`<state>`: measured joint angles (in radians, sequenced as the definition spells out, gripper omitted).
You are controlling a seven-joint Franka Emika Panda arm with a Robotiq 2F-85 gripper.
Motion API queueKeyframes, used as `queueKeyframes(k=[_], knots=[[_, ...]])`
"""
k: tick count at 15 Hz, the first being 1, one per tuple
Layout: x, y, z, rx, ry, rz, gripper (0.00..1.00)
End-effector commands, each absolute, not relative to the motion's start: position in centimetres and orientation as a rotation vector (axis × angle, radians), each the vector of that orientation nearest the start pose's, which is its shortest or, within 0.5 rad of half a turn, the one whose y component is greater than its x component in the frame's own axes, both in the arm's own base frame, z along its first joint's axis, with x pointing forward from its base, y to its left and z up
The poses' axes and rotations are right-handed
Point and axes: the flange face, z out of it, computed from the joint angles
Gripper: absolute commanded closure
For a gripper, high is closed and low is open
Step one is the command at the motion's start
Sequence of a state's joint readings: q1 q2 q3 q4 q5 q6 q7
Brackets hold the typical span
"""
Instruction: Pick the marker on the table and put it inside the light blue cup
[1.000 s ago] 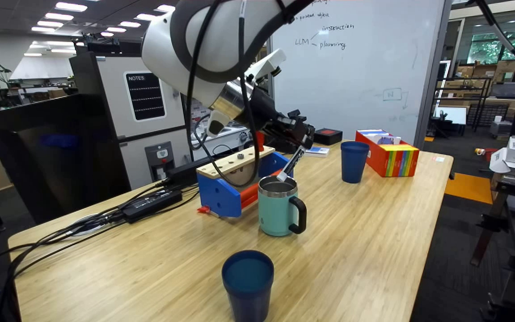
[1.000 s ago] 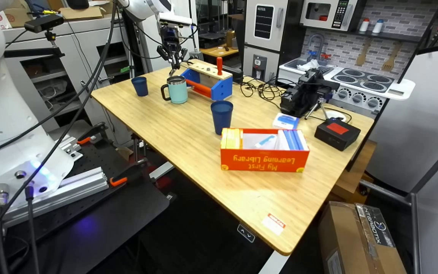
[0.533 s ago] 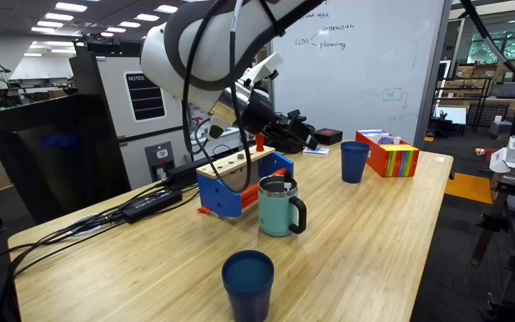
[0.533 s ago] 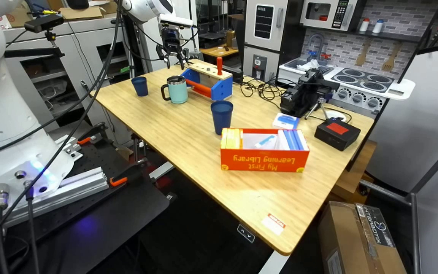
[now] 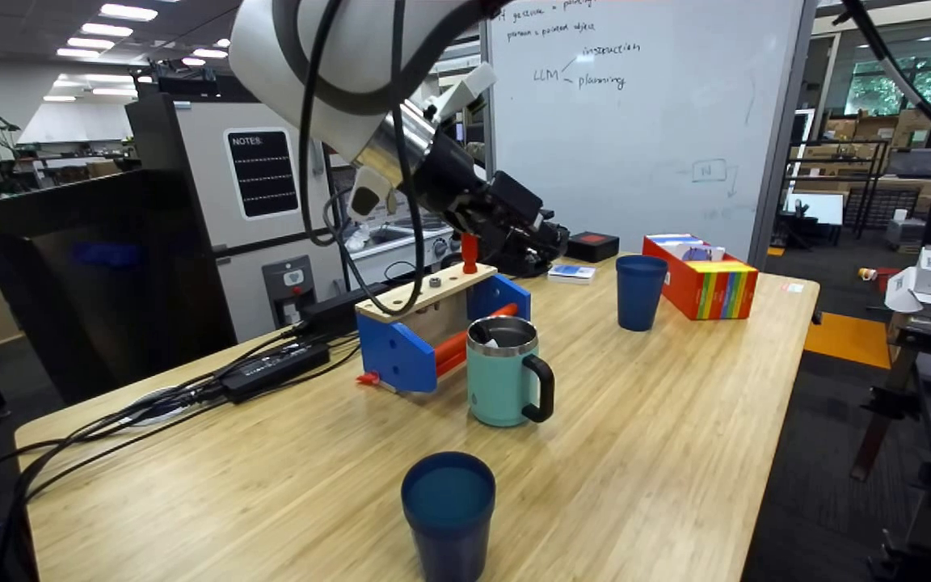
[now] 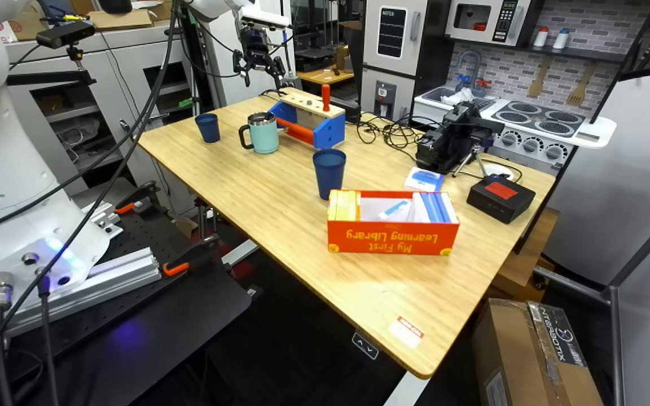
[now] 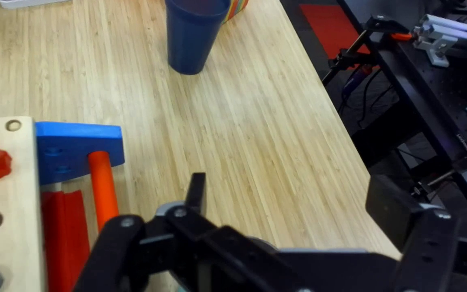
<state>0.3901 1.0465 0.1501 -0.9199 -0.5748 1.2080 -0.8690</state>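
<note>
The black gripper [image 7: 292, 202] hangs above the table [image 5: 635, 453], its jaws spread wide apart, holding nothing. In an exterior view, the marker [image 5: 479, 332] leans inside the light blue cup [image 5: 498, 392], dark end by the left rim. A toy workbench [image 5: 393, 352] stands just left; one navy cup [image 5: 448, 525] is near, another navy cup [image 5: 639, 295] far right beside a red box [image 5: 676, 283].

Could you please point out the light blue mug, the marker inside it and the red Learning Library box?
Light blue mug [image 5: 501, 383]: in an exterior view, middle of its body.
Marker [image 5: 479, 332]: in an exterior view, its dark end.
Red Learning Library box [image 6: 392, 238]: in an exterior view, its lettered side wall.
</note>
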Motion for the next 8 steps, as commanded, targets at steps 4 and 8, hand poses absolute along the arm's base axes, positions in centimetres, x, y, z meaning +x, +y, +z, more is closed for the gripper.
queueKeyframes(k=[4, 8], knots=[[66.7, 24.8, 28.4, -2.544, -2.082, 1.014, 0.0], [66.2, 23.0, 29.4, -2.626, -2.006, 0.791, 0.0]])
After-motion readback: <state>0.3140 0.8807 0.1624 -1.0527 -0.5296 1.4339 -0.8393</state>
